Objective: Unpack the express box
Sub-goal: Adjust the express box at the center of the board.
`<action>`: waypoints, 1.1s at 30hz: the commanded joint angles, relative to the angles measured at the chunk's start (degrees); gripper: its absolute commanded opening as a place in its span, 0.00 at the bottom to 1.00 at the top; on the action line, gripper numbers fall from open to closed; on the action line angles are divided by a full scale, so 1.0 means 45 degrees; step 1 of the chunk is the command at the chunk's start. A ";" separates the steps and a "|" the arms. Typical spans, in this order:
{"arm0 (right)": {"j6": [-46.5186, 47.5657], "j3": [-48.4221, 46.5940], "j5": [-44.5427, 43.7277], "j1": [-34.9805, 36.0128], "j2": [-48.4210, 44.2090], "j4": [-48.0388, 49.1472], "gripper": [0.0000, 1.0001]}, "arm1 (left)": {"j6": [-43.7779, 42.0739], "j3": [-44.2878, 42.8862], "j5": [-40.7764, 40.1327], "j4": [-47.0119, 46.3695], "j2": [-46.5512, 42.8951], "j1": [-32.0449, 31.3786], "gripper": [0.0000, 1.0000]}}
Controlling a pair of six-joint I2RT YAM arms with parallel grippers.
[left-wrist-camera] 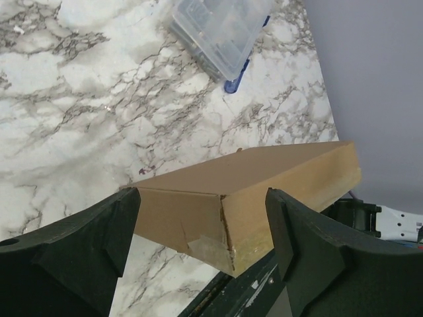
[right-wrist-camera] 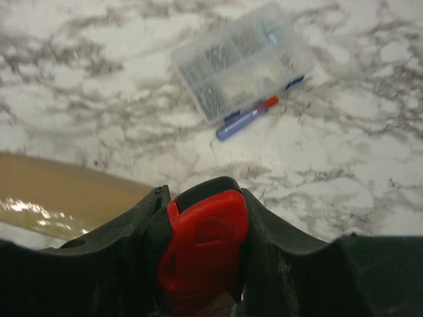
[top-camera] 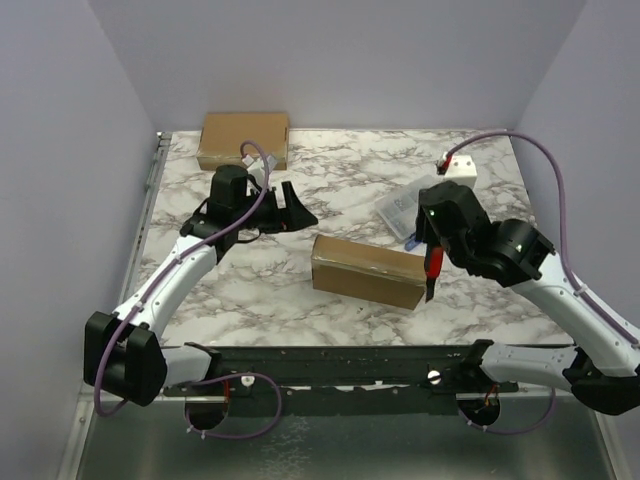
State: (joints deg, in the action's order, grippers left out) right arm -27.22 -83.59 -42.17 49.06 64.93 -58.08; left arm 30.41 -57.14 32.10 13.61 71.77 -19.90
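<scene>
Top external view has the taped express box lying with its long axis left to right, the right gripper (pinching a red tool) at its right end, nearer than the spread-open left gripper beyond its left end.

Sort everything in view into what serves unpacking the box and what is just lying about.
For the job:
middle cardboard box
red tool, clamped in the right gripper
left gripper, open, clear of the box

Lying about:
second cardboard box at the back
clear plastic case
blue pen
</scene>
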 commanded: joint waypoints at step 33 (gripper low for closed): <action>0.3421 -0.1381 0.8733 -0.5450 0.4920 -0.0190 0.00 | 0.2353 0.1709 0.1026 0.0464 -0.3472 -0.1741 0.68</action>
State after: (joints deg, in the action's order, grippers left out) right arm -14.20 -82.89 -7.16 24.51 89.34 -56.53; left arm 40.49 -48.42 35.38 15.84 56.36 -27.14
